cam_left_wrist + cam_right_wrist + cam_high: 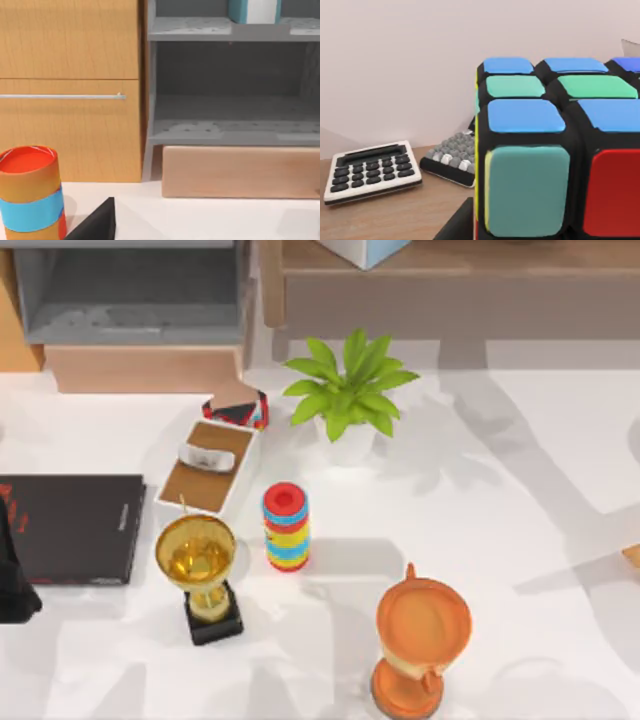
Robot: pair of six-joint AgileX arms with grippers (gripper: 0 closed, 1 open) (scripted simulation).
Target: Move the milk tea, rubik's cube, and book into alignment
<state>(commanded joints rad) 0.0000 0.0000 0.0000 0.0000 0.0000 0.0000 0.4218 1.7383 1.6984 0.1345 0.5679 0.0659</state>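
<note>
Calculator (372, 171) and keyboard (451, 156) sit behind rubik's cube (555, 150); tool states: cannot tell.

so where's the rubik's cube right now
The black-edged rubik's cube with blue, green and red stickers sits close up in the right wrist view, on a wooden surface, with a white calculator and a grey-keyed keyboard lying behind it.

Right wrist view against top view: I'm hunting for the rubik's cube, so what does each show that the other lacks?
Right wrist view: the rubik's cube close up, with a white calculator and a grey-keyed keypad on a wooden surface. Top view: a potted plant, a gold trophy, a ring stack, a black slab. Shared: nothing I can match.
</note>
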